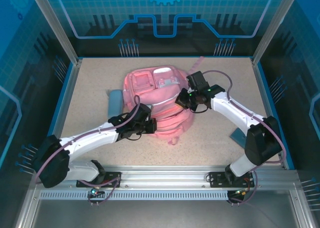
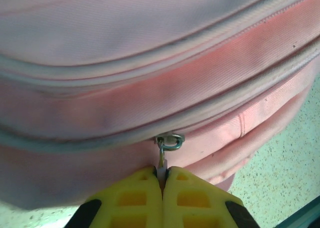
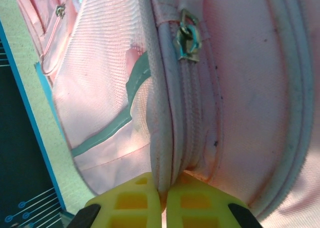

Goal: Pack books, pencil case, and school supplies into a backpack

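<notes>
The pink backpack (image 1: pixel 161 95) lies in the middle of the table. My left gripper (image 1: pixel 150 126) is at its near left side. In the left wrist view that gripper (image 2: pixel 162 176) is shut on the small zipper pull (image 2: pixel 162 160), which hangs from a metal slider ring (image 2: pixel 170 141). At the backpack's right side, my right gripper (image 1: pixel 184 101) is shut on a fold of the backpack's zipper seam (image 3: pixel 172 153), pinched between its yellow fingers (image 3: pixel 135 198). The light blue pencil case (image 1: pixel 115 102) lies left of the backpack. The books are out of view.
A flat grey-blue item (image 1: pixel 239 136) lies on the table by the right arm. A second zipper slider (image 3: pixel 188 37) sits further up the seam. Blue walls edge the speckled table (image 1: pixel 90 83).
</notes>
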Tool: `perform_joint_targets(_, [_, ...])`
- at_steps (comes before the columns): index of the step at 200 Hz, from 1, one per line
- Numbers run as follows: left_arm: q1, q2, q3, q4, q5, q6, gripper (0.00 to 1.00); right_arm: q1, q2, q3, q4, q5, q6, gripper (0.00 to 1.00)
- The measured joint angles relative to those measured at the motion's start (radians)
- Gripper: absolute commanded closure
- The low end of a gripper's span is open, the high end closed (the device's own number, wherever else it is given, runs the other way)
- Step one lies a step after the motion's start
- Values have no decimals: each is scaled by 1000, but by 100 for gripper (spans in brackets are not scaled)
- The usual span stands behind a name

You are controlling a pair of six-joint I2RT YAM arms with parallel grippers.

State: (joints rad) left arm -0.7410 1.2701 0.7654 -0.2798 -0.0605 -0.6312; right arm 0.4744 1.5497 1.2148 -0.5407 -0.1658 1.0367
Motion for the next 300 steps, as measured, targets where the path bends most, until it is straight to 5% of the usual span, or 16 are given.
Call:
perform_joint_targets(75, [126, -105, -101, 71, 4, 182, 100, -112, -87, -71, -29, 23, -129, 96])
perform_joint_targets(157, [288, 121, -5, 159, 73, 372, 99, -159, -85, -73, -33, -6, -218, 96])
perform_joint_targets(182, [315, 157, 33, 148, 76, 380, 67, -163, -79, -94, -10, -42, -216, 91])
perform_joint_targets(219, [341, 116, 56, 90, 35, 358, 23, -151, -65, -123, 42, -99, -194, 69])
perform_joint_targets(244, [381, 40, 56, 28, -24, 335, 9, -97, -31, -120, 78, -116, -186, 61])
perform_joint_targets(300, [589, 69, 69, -96, -134, 270, 2, 2, 11, -107, 106, -105, -190, 21])
